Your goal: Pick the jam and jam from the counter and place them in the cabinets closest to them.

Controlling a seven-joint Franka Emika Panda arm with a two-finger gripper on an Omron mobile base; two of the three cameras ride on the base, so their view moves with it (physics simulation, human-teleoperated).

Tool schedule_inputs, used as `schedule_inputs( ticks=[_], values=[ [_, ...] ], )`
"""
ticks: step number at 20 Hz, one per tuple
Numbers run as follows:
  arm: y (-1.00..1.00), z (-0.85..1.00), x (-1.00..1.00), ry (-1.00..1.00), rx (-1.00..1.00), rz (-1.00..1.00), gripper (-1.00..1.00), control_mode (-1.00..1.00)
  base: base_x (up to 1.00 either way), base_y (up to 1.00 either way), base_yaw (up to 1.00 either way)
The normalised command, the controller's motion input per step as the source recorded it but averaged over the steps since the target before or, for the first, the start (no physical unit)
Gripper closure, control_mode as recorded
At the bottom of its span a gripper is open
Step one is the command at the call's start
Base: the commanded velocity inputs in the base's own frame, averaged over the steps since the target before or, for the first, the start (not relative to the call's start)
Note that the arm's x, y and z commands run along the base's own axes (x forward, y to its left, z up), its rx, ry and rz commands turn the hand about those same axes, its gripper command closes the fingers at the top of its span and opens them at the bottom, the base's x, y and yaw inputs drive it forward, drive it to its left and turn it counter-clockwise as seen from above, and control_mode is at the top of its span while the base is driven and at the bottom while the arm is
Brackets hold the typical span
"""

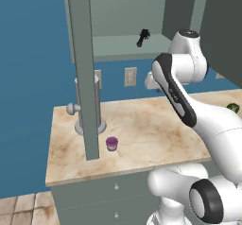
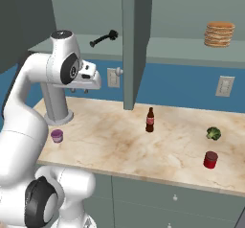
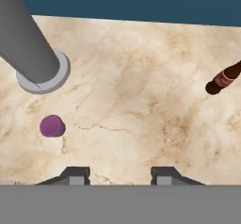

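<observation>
The purple jam jar (image 1: 111, 143) (image 2: 57, 135) stands near the counter's (image 1: 142, 134) front left, next to the edge of an open cabinet door (image 1: 85, 77). In the hand view, the purple jar (image 3: 51, 126) lies well left of and below my gripper (image 3: 120, 177). The gripper is open and empty, hovering high over the marbled top. The dark red jam jar (image 2: 210, 159) sits far right near the front edge. My gripper (image 2: 80, 91) hangs above the counter's back left. The wall cabinets (image 2: 182, 47) stand open, showing a pale shelf.
A grey cylinder on a round base (image 3: 33, 53) stands behind the purple jar. A brown bottle (image 2: 150, 120), a green leafy ball (image 2: 213, 133), stacked pancakes (image 2: 219, 34) and a black object (image 2: 103, 39) on the shelf. An open door edge (image 2: 131, 45) hangs over mid-counter.
</observation>
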Motion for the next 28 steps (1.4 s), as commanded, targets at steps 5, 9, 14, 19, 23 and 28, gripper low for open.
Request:
schedule_inputs(
  ticks=[5,9,14,19,23,28],
  values=[
    [0.00,-0.02,-0.18,0.00,0.04,0.00,-1.00,-1.00,0.00,0.00,0.00],
    [0.02,-0.11,-0.37,0.00,0.04,0.00,-1.00,-1.00,0.00,0.00,0.00],
    [0.13,-0.13,-0.30,0.00,0.02,0.00,-1.00,-1.00,0.00,0.00,0.00],
    [0.27,-0.10,-0.13,0.03,0.01,0.00,-1.00,-1.00,0.00,0.00,0.00],
    [0.32,-0.15,-0.01,0.06,0.03,0.00,-1.00,-1.00,0.00,0.00,0.00],
    [0.38,-0.21,0.00,0.05,0.02,-0.03,-1.00,-1.00,0.00,0.00,0.00]
  ],
)
